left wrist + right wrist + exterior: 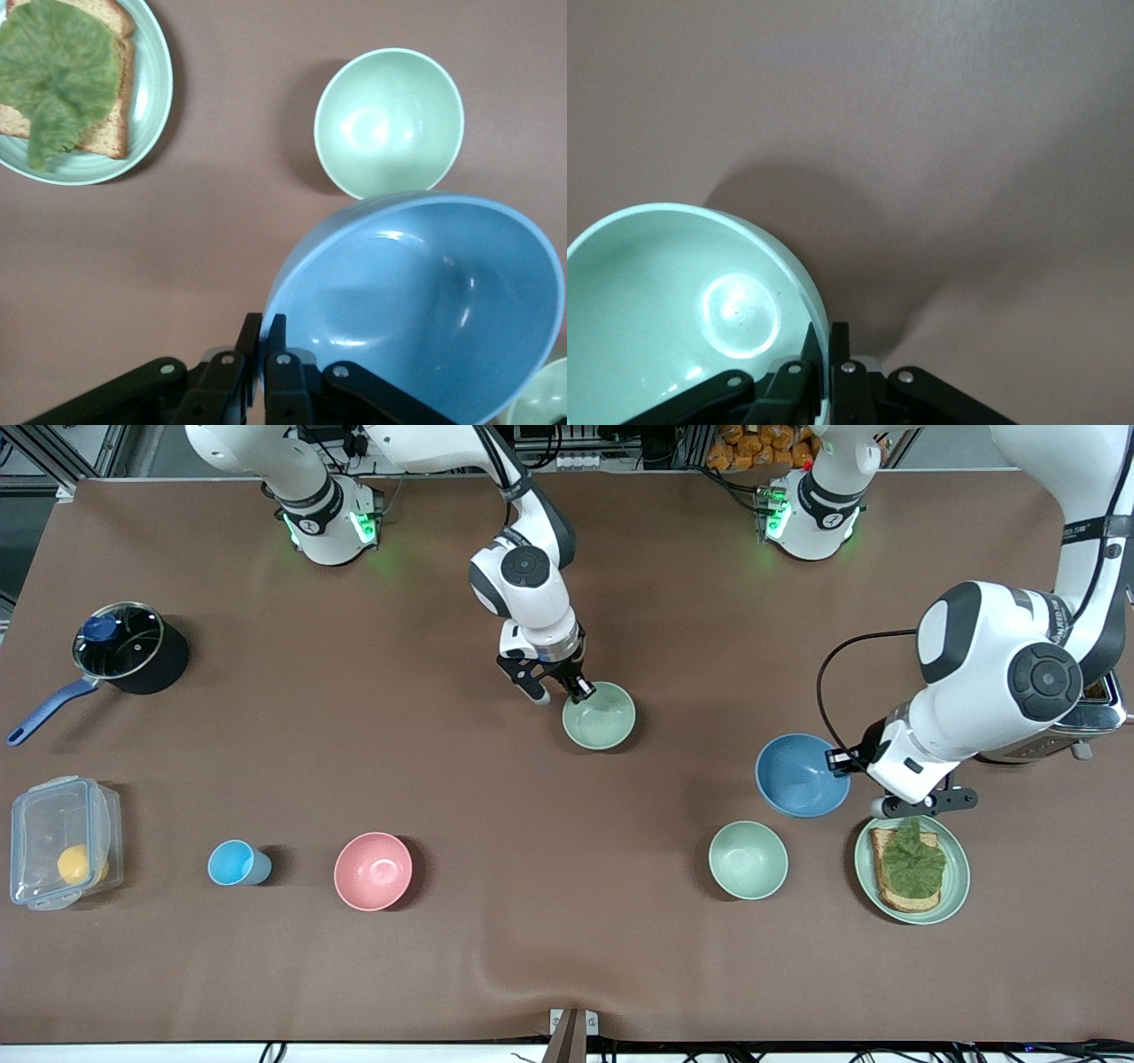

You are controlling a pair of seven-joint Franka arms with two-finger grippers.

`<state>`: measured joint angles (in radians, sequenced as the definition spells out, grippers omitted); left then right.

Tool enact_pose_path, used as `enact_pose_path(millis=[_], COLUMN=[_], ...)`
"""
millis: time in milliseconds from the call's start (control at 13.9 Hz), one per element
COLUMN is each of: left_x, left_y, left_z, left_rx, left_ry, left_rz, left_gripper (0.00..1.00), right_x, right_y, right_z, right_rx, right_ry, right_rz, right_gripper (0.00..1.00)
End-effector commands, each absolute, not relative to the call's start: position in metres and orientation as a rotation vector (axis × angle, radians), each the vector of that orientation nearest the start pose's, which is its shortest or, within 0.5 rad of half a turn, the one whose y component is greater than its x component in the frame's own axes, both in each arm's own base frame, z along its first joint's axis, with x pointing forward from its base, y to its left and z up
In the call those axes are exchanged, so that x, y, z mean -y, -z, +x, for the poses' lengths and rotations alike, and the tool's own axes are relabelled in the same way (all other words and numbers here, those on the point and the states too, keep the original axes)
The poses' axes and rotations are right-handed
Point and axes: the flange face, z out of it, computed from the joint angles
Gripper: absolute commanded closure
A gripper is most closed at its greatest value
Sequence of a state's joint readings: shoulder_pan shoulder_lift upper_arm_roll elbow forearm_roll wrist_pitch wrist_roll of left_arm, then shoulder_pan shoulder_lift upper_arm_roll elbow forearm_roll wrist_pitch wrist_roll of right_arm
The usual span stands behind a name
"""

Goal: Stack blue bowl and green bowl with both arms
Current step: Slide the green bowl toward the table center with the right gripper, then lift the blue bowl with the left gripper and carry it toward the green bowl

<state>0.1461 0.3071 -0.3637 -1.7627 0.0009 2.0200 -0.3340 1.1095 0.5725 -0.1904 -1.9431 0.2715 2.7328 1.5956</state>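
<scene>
left pincer (264,367) clamped on the round matte blue bowl's (800,775) rim at 3 o'clock; right pincer (830,372) clamped on the pale sage-green matte bowl's (600,715) rim at 10 o'clock.

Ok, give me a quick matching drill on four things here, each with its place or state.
Things:
1 blue bowl
2 toast
3 pot
4 pink bowl

Places or states:
A beside the light-blue cup
B rim pinched by the left gripper
C glass lid on
D on the green plate, under lettuce

Pairs: 1-B, 2-D, 3-C, 4-A
</scene>
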Motion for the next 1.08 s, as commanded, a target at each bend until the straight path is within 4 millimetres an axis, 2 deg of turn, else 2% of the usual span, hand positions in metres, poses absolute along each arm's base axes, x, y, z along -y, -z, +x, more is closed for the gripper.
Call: enact_pose_path(millis=[0, 72, 216, 288, 361, 433, 505, 793, 937, 1009], left_x=[0.128, 0.13, 0.132, 0.133, 0.134, 0.14, 0.142, 0.152, 0.167, 0.17], left_y=[-0.41, -0.411, -0.413, -0.414, -0.414, -0.415, -0.42, -0.433, -0.438, -0.44], left_z=[0.62, 0.619, 0.619, 0.619, 0.619, 0.618, 0.618, 0.62, 0.617, 0.617], left_rx=[0.243, 0.243, 0.246, 0.259, 0.262, 0.248, 0.254, 0.319, 0.319, 0.339], left_ry=[-0.11, -0.111, -0.107, -0.106, -0.106, -0.105, -0.097, -0.129, -0.145, -0.153], left_rz=[-3.256, -3.263, -3.265, -3.264, -3.264, -3.269, -3.279, -3.283, -3.279, -3.276], left_gripper=[1.0, 1.0, 1.0, 1.0, 1.0, 1.0, 1.0, 1.0, 1.0, 1.0], right_x=[-0.516, -0.516, -0.52, -0.519, -0.519, -0.517, -0.514, -0.504, -0.496, -0.485], right_y=[-0.212, -0.213, -0.216, -0.215, -0.216, -0.218, -0.222, -0.234, -0.242, -0.244], right_z=[0.396, 0.396, 0.398, 0.399, 0.399, 0.402, 0.406, 0.421, 0.435, 0.448], right_rx=[-1.263, -1.269, -1.286, -1.29, -1.29, -1.301, -1.312, -1.365, -1.439, -1.483], right_ry=[0.076, 0.076, 0.073, 0.073, 0.073, 0.072, 0.075, 0.053, 0.029, 0.012], right_rz=[-2.613, -2.608, -2.593, -2.592, -2.591, -2.585, -2.581, -2.559, -2.537, -2.522], right_gripper=[0.76, 0.45, 0.4, 0.3, 0.25, 0.15, 0.0, 0.0, 0.0, 0.0])
